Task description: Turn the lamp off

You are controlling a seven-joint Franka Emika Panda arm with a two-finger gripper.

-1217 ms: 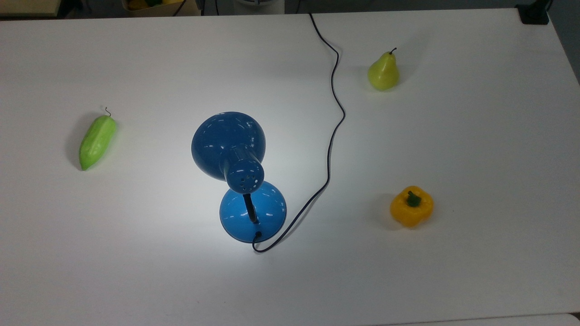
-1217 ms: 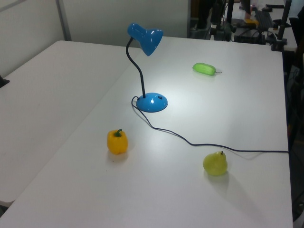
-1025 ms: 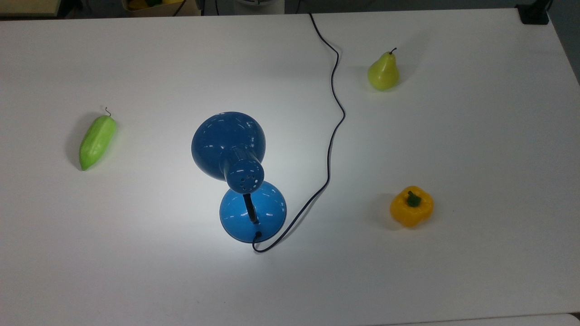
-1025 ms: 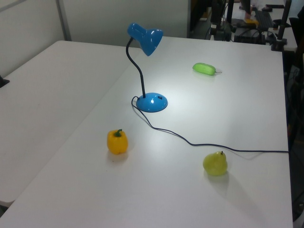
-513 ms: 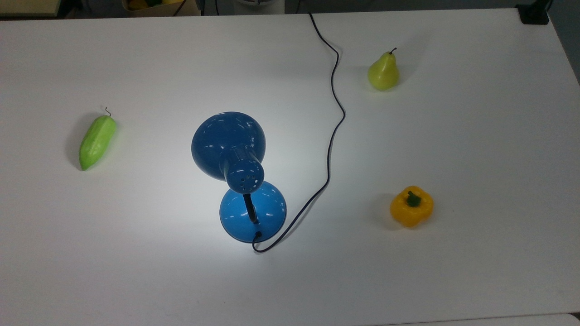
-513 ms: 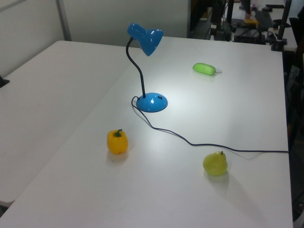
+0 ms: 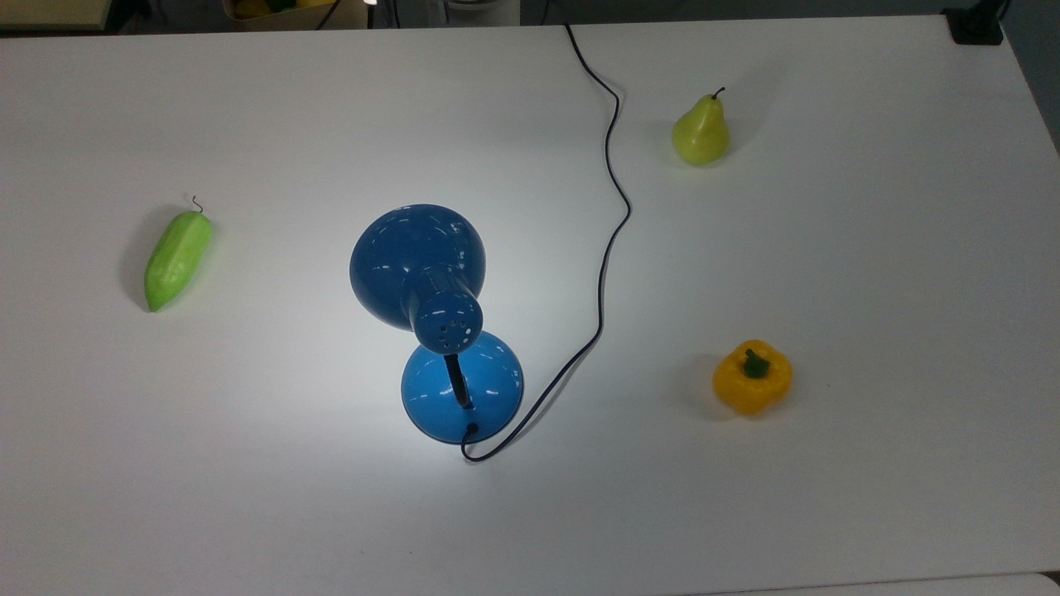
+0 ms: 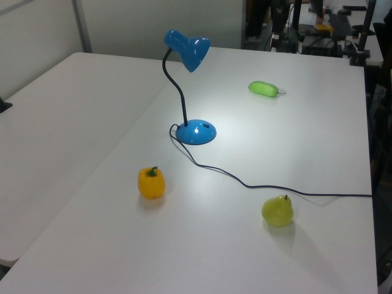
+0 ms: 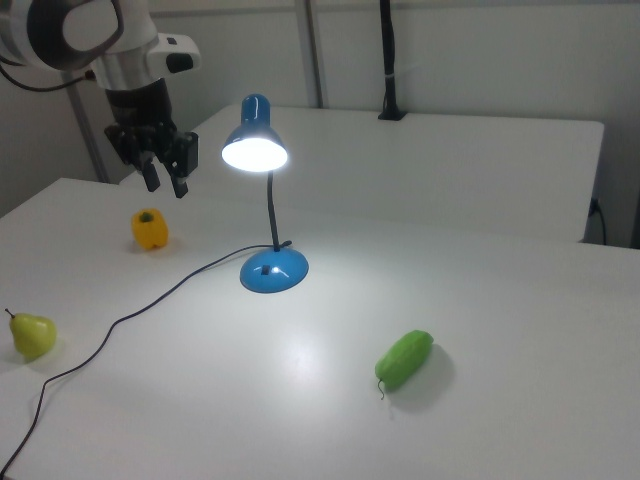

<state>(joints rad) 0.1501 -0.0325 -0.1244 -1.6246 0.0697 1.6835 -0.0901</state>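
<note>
The lamp (image 7: 418,261) is glossy blue and stands mid-table on a round blue base (image 7: 462,385). Its black neck curves up to a dome shade with vent holes. In the right view the lamp (image 9: 255,140) is lit and throws a bright pool on the table around its base (image 9: 274,270). In the left view the lamp (image 8: 187,50) stands over its base (image 8: 196,132). A thin black cord (image 7: 613,215) snakes from the base to the far edge. My gripper (image 9: 167,188) hangs open in the air at the right view's left, above the yellow pepper and apart from the lamp.
On the white table (image 7: 869,248) lie a green cucumber-like vegetable (image 7: 177,259), a green pear (image 7: 701,131) and a yellow bell pepper (image 7: 752,377). The cord (image 9: 150,300) runs between the green vegetable and the other two. A black post (image 9: 387,60) stands at the right view's far table.
Nothing on the table has moved and the lamp stays lit. Only a pale shape beyond the far edge in the top view has shifted slightly.
</note>
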